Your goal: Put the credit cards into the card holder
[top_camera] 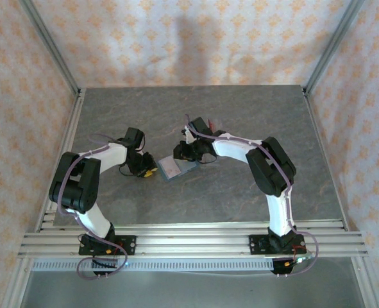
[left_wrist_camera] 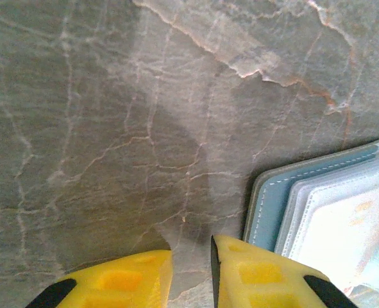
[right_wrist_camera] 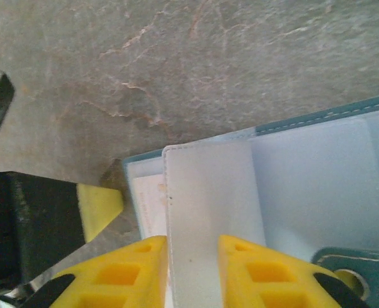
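The card holder (top_camera: 176, 168) lies opened flat at mid-table, teal outside and pale blue inside (right_wrist_camera: 317, 186). A frosted sleeve leaf (right_wrist_camera: 205, 192) stands out from its fold. A pale card with faint orange marks (right_wrist_camera: 147, 202) sits in the pocket left of the leaf, and shows again as the pale card (left_wrist_camera: 362, 215) under clear plastic. My right gripper (right_wrist_camera: 192, 269) hangs over the leaf, jaws apart, with the leaf running behind the right finger. My left gripper (left_wrist_camera: 191, 276) is at the holder's left edge (left_wrist_camera: 266, 205), a narrow gap between its fingers with bare table in it.
The holder's teal closing tab with its snap (right_wrist_camera: 346, 279) lies at the right. The left gripper's yellow fingertip (right_wrist_camera: 99, 205) sits close to the holder's corner. Grey marbled table (top_camera: 240, 109) spreads around, fenced by patterned walls and a metal rail (top_camera: 189, 240) in front.
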### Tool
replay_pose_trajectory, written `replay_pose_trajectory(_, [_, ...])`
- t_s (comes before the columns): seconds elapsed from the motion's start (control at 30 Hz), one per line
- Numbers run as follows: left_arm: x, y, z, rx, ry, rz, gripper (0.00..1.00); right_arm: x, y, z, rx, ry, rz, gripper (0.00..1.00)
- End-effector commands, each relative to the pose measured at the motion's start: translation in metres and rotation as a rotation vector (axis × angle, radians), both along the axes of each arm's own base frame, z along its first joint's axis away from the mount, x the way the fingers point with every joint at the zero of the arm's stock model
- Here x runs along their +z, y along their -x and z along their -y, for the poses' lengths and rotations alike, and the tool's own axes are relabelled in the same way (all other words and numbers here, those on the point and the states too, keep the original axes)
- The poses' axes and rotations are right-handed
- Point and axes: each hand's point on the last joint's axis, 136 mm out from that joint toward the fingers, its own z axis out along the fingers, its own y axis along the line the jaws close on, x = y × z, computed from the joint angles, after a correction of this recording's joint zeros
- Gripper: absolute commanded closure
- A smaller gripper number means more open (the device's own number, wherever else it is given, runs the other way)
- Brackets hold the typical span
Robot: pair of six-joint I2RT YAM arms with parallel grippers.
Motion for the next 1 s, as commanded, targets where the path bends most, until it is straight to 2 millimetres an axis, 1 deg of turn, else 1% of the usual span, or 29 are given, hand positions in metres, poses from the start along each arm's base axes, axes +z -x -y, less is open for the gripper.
replay_pose_trajectory(0.0, [-0.021,-0.013,0.019,-0.047,0.015,0.04,0.76,-0.001,0.012,-0.011,0.023,-0.094,-0.068,0.7])
replay_pose_trajectory(0.13, [-0.024,-0.013,0.021,-0.051,0.013,0.034,0.76,0.008,0.017,-0.025,0.033,-0.206,-0.118,0.68])
replay_pose_trajectory(0.27, [-0.026,-0.013,0.023,-0.053,0.01,0.035,0.76,0.008,0.021,-0.032,0.034,-0.242,-0.138,0.67])
replay_pose_trajectory(0.4, [-0.028,-0.012,0.023,-0.053,0.005,0.031,0.76,0.003,0.03,-0.04,0.052,-0.242,-0.154,0.65])
replay_pose_trajectory(0.53, [-0.029,-0.012,0.025,-0.056,0.005,0.029,0.76,-0.007,0.034,-0.042,0.052,-0.226,-0.167,0.64])
replay_pose_trajectory(0.63, [-0.026,-0.013,0.026,-0.057,0.006,0.032,0.76,-0.018,0.038,-0.044,0.053,-0.214,-0.181,0.64])
replay_pose_trajectory(0.73, [-0.021,-0.013,0.027,-0.058,0.011,0.045,0.76,-0.023,0.038,-0.045,0.041,-0.217,-0.187,0.64])
replay_pose_trajectory(0.9, [-0.018,-0.013,0.026,-0.055,0.007,0.047,0.75,-0.01,0.036,-0.049,0.059,-0.239,-0.163,0.63])
replay_pose_trajectory(0.97, [-0.015,-0.013,0.027,-0.05,0.016,0.054,0.75,-0.01,0.035,-0.049,0.066,-0.227,-0.166,0.63])
